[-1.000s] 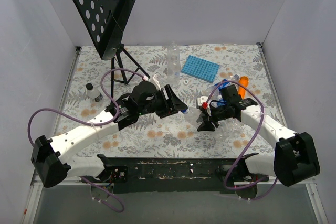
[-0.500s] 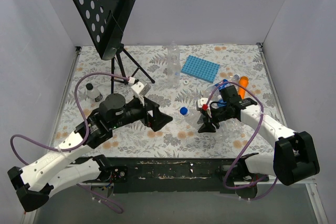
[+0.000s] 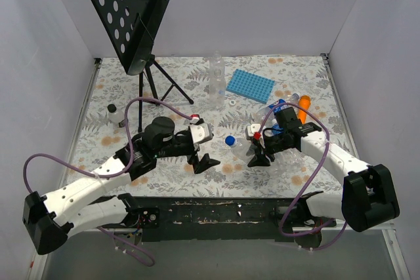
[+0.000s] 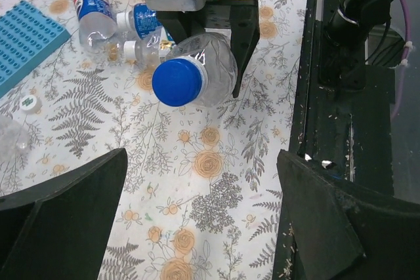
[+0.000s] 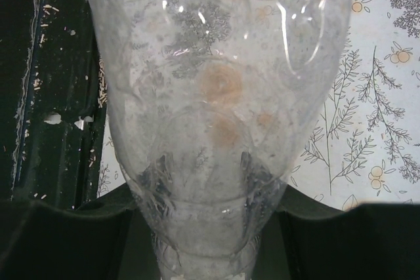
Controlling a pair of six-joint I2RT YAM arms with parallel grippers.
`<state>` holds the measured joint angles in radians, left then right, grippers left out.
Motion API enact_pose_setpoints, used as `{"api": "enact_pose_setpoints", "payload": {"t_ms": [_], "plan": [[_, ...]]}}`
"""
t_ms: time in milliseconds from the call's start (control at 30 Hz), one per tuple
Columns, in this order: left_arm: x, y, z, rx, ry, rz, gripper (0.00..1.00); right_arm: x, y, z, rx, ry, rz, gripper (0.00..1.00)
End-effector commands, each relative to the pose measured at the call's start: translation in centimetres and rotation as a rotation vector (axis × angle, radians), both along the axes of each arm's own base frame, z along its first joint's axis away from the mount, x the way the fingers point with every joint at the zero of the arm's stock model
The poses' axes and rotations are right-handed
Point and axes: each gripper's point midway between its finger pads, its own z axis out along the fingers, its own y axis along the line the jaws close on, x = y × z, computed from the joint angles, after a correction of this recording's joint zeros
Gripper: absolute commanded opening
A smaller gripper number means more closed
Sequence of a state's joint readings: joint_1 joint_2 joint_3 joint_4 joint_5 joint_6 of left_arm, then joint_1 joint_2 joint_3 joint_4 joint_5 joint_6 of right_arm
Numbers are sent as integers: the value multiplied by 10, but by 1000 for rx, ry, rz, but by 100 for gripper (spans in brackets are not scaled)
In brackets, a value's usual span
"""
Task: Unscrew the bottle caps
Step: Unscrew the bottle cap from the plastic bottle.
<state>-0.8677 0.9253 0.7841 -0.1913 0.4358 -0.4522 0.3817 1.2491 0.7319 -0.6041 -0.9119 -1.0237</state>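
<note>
The floral-clothed table [image 3: 164, 178] carries everything. A black perforated music stand [image 3: 128, 11] stands at its far left, well apart from the work and playing no part in it.

The right gripper [image 3: 256, 143] reaches in from the right and pinches a clear bottle [image 4: 213, 63] around its body. The bottle is held tilted in the air over the middle of the table, neck pointing left. The hold looks meant to keep the body from turning and to offer the neck to the other arm. The right wrist view shows the crinkled plastic filling the space between the two fingers.

The left gripper [image 4: 201, 162] sits just left of that bottle with its jaws spread wide and nothing between them. It faces the neck but is clear of it, so it appears to be lined up to close on the cap.

A blue ridged tray [image 3: 249, 86] lies at the far side, right of centre. Just right of the right gripper is a heap of other bottles [image 3: 282, 106], some with blue labels, and an orange stick-shaped object [image 3: 303, 111] beyond them. These probably await their turn.

The blue cap [image 4: 177, 82] is on the held bottle's neck, so unscrewing is not finished. A loose white cap [image 3: 234, 101] rests near the tray.
</note>
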Motion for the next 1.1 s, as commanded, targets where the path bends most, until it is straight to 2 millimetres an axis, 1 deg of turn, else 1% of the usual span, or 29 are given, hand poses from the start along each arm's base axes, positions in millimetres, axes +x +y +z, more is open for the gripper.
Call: {"api": "enact_pose_setpoints", "payload": {"t_ms": [0,133,167,200,267,333,467,533,867,933,967,1000,1067], "plan": [[7,-17,22,-62,-111,-67,98,0,5,16,50,-31,27,6],[15,-27,20,-81,-104,-62,98,0,6,17,55,-33,30,6],[15,-29,20,-81,-87,-61,95,-1,6,17,54,-35,31,6],[18,-33,25,-102,-95,-63,93,-1,6,17,54,-30,31,6],[19,-39,21,-92,-74,-80,87,-1,6,17,55,-33,31,6],[21,-44,17,-79,-49,-90,79,-1,6,17,55,-33,30,6],[21,-52,13,-69,-18,-111,72,-1,6,16,54,-32,32,6],[22,-54,12,-72,-10,-117,66,-2,6,17,54,-33,34,6],[20,-59,16,-92,6,-138,60,-3,7,15,50,-28,38,6],[19,-59,15,-89,13,-147,54,-3,7,15,49,-27,38,6],[19,-60,14,-86,19,-146,49,-3,7,15,50,-28,38,6],[20,-60,14,-85,22,-145,45,-2,7,15,48,-27,36,6],[19,-60,15,-87,25,-144,40,-2,7,15,48,-27,38,6]]}}
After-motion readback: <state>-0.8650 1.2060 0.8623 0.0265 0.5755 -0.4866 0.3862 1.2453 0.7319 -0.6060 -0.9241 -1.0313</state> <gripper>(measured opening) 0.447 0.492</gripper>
